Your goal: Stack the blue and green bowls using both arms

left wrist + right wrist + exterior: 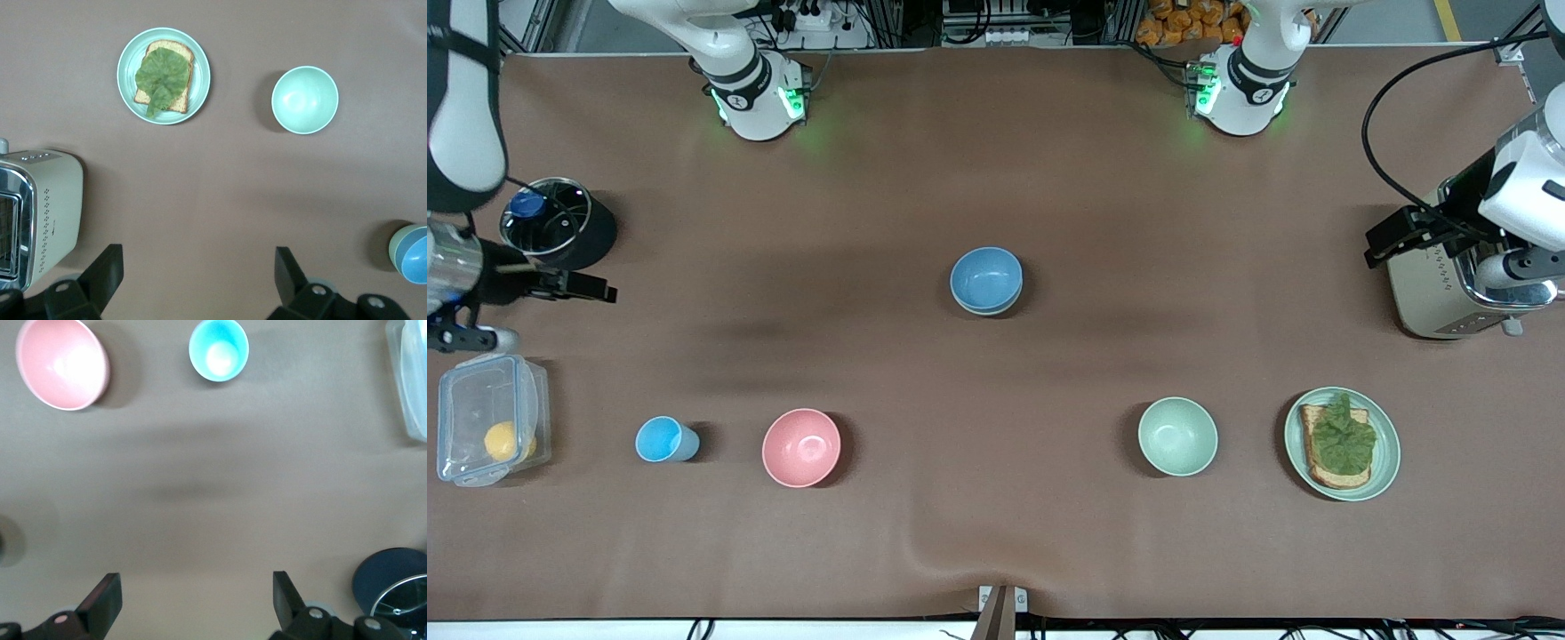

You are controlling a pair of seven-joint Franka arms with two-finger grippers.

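Looks like your round matte blue bowl (pixel 986 277) already sits nested in the sage green bowl (pixel 393 245) at table center. Left gripper (pixel 200 280) at 3 o'clock and right gripper (pixel 197 600) at 9 both hang wide, empty. Reaching back in could knock the stack.

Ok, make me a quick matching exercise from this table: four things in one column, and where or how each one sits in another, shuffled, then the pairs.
Things:
1. blue bowl
2. toast
3. pink bowl
4. toaster

Places:
A. beside the light-blue cup
B. under the left gripper
C. nested in the green bowl
D. on the mint plate

Pairs: 1-C, 2-D, 3-A, 4-B
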